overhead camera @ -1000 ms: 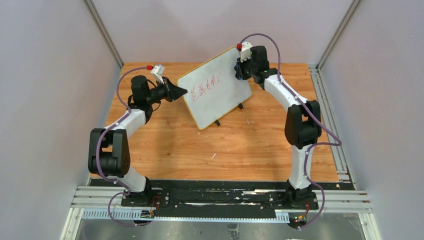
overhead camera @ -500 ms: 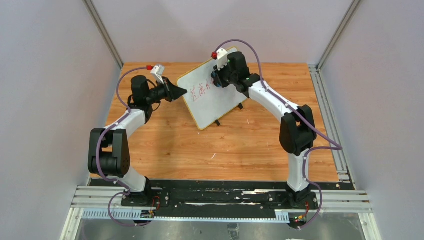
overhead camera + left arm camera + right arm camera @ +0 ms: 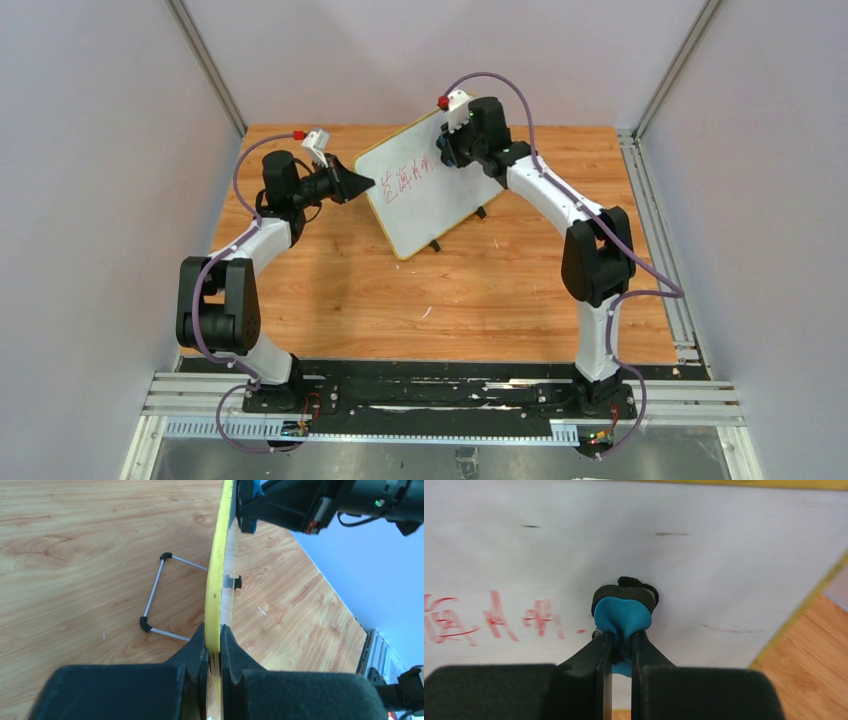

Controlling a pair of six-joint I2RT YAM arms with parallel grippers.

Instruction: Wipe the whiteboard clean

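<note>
The left arm (image 3: 262, 238) and the right arm (image 3: 548, 192) have white link shells and black joint housings (image 3: 220, 305). A purple cable (image 3: 487, 75) loops along each one. Each wrist carries a white camera block (image 3: 315, 140) with a red cap (image 3: 298, 134). The left gripper (image 3: 213, 635) and the right gripper (image 3: 618, 645) have matte black fingers (image 3: 192, 655).

Overhead view faces down from behind; both wrist views sit close, sharing the whiteboard (image 3: 420, 205).

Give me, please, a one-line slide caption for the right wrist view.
Right gripper clamps a blue eraser against the whiteboard, beside the red characters.
</note>
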